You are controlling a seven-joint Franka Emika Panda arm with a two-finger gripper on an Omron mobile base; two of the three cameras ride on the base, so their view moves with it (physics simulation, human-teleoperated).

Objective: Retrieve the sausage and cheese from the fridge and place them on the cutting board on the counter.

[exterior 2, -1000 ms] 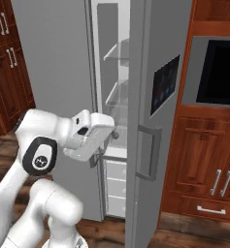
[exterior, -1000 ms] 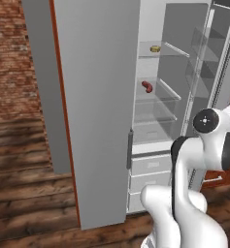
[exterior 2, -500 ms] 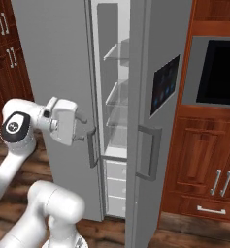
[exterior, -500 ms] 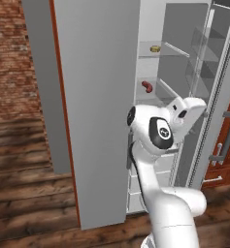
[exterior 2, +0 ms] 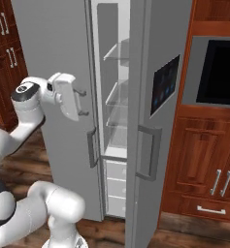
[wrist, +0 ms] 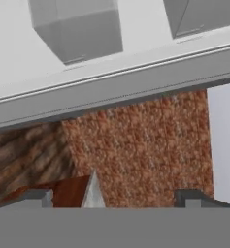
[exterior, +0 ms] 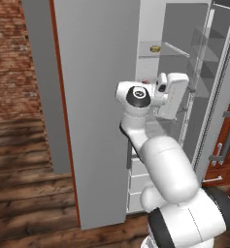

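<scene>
The tall grey fridge (exterior: 97,97) stands with only its right door open, its glass shelves (exterior 2: 117,94) showing. On an upper shelf lies the small pale yellow cheese (exterior: 155,48). A sliver of the reddish-brown sausage (exterior: 145,81) peeks over my arm on the shelf below. My gripper (exterior 2: 84,102) hangs open and empty in front of the left door's edge, level with the middle shelves, fingers toward the opening. It sits beside the sausage shelf (exterior: 188,97). The hand view has the gripper (wrist: 114,198) wide apart. The cutting board and counter are out of view.
The right fridge door (exterior 2: 153,97) stands ajar beside reddish-brown cabinets with a dark built-in panel (exterior 2: 216,72). White drawers (exterior 2: 115,179) fill the fridge's bottom. A brick wall (exterior: 14,58) and wooden floor (exterior: 29,193) lie left of the fridge.
My arm has swung from low and right up to the left door's edge. The hand has risen and turned toward the fridge opening, now covering most of the sausage in the left base view.
</scene>
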